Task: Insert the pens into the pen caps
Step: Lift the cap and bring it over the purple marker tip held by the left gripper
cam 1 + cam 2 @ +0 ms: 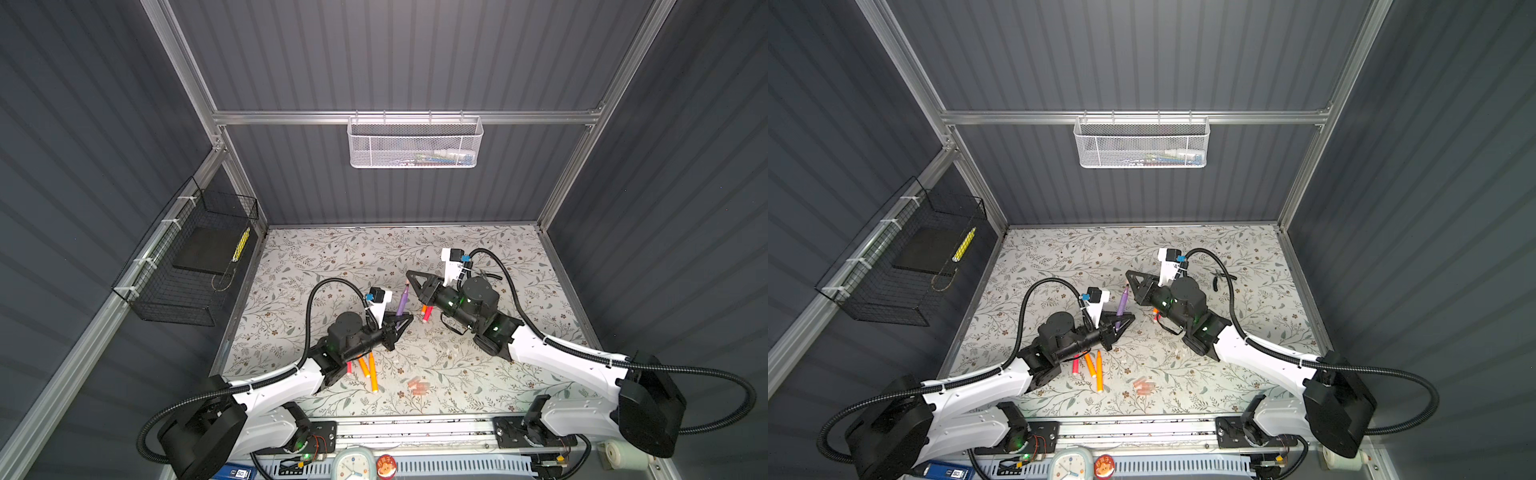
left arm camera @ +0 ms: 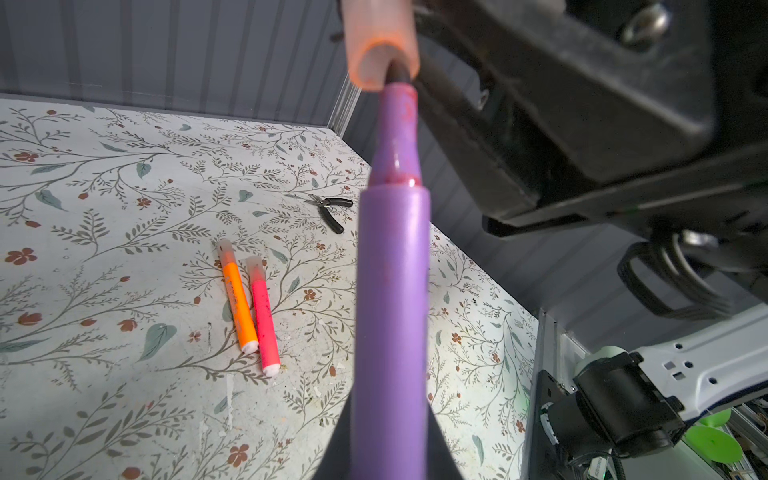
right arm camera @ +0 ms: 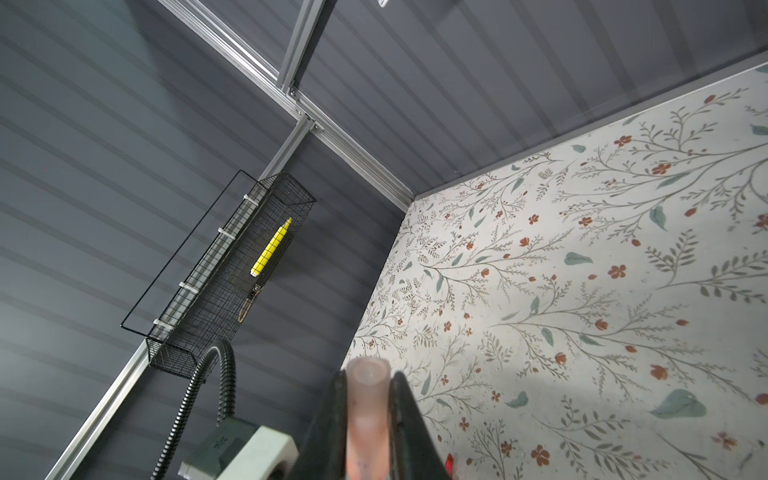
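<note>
Clamping a slim purple plastic marker pen (image 2: 392, 291) in the left pincer (image 1: 404, 319), with its dark nib (image 2: 399, 75) at the mouth of a short translucent pinkish plastic cap (image 2: 380, 45) clamped in the right pincer (image 1: 410, 275), both raised off the floral counter (image 1: 465, 395). Looks off-centre, close against the rim. Risks snagging if pushed on thus: tilting the pen in its grip, twisting the cap askew, or dropping either.

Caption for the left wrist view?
Left gripper holds the purple pen, dark tip at the mouth of the translucent cap.
</note>
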Robot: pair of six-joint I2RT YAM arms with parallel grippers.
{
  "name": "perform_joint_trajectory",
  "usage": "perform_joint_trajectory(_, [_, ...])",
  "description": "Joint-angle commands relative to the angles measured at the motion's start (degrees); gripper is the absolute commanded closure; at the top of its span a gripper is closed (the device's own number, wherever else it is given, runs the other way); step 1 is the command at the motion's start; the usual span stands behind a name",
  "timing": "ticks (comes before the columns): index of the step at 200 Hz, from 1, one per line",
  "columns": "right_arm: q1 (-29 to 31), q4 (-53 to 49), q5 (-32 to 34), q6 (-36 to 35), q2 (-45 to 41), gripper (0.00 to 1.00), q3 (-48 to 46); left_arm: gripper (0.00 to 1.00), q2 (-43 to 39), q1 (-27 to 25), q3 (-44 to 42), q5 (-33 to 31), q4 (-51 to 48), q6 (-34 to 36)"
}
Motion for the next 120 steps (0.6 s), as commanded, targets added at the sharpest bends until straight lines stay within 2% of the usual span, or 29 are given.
perform_joint_trajectory(1, [0.57, 1.5, 0.6, 0.0, -1.18, 1.0, -1.3, 1.0, -1.42, -0.17, 1.09, -0.6, 0.57, -0.08])
perform_joint_trajectory(45, [2.08, 1.89, 0.89, -0.21, -1.84, 1.0, -2.34, 1.0, -2.48, -0.23, 0.74, -2.66, -0.61, -0.1])
perform_joint_trajectory(84, [4.67, 4.21, 0.57, -0.43, -1.84, 1.0, -4.86, 1.0, -3.31, -0.19, 1.4, -5.73, -3.18, -2.95])
perform_joint_trajectory(120, [7.93, 4.48, 2.61, -3.59, -3.1, 1.0, -6.8, 1.0, -3.98, -0.15, 1.49, -4.68, -3.21, -4.05])
